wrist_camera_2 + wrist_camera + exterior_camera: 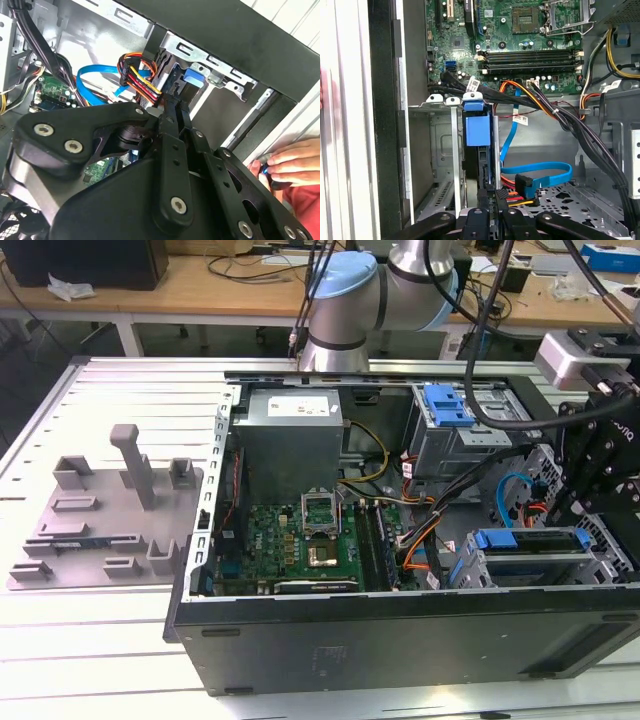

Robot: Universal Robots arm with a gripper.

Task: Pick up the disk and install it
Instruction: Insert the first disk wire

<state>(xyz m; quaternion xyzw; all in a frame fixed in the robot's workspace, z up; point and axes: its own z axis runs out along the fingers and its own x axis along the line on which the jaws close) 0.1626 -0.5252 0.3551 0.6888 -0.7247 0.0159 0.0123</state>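
Your gripper (176, 107) is pointing at the disk (478, 131), sitting in the bay (436, 150); the jaws are nearly closed.

The counter (120, 390) was a pale metal top with long grooves running across it in the exterior view. A grey plastic tray (105, 510) with upright posts lay flat on it at nine o'clock. An open black computer case (400, 640) lay on its side from the middle out to three o'clock, just beside the tray.
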